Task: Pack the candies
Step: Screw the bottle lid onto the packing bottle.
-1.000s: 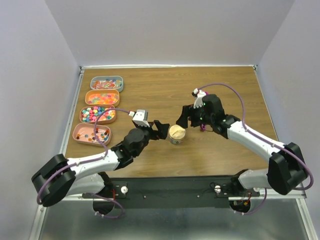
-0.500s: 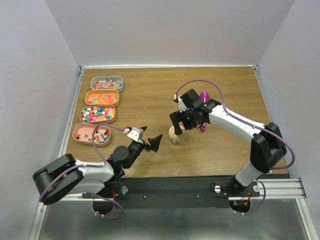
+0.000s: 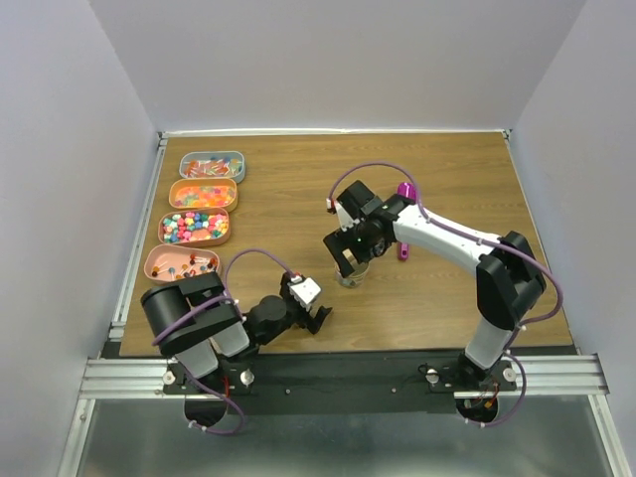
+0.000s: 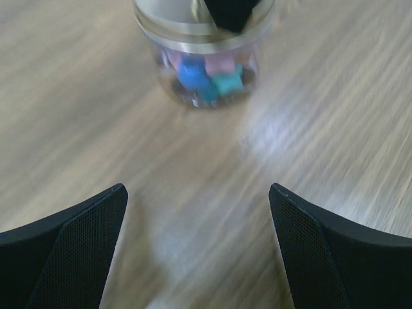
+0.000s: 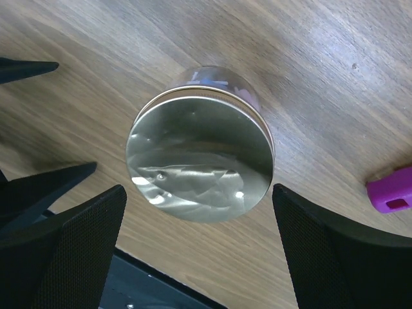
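Directly above the lidded jar (image 5: 199, 161), right end effector (image 5: 198, 193) gapes.

glossy metal lid (image 5: 199, 161), clear jar (image 4: 205, 84), matt wood-grain table (image 5: 322, 51).

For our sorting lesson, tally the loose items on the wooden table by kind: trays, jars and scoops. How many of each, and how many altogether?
Oval pastel trays holding sweets: 4
Clear jar with round lid: 1
Magenta plastic scoop: 1
Total: 6

round metal lid (image 5: 199, 164): pale gold
jarred candies (image 4: 201, 77): blue, teal, pink
plastic scoop (image 5: 391, 193): magenta
wooden table (image 3: 298, 189): brown, grained
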`<state>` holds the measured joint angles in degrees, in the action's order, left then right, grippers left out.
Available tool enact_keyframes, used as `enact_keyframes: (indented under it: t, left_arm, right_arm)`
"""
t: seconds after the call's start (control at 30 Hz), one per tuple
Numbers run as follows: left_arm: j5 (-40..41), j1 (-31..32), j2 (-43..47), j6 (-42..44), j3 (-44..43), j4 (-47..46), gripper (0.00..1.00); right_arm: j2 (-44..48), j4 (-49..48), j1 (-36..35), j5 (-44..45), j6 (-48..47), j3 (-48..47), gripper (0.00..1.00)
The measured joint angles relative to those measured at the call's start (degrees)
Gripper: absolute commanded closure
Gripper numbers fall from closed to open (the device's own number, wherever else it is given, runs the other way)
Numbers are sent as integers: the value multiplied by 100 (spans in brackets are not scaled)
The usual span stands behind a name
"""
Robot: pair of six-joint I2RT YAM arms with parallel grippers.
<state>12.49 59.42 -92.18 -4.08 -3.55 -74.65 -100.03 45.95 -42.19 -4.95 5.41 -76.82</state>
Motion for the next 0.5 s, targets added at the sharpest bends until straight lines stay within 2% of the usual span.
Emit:
enact_keyframes:
  t: [0.5]
  left_arm:
    - [-831,28,-1239,181,-439,-824,1]
  right_arm:
    - [-385,20,-114,195,-98,-188,0]
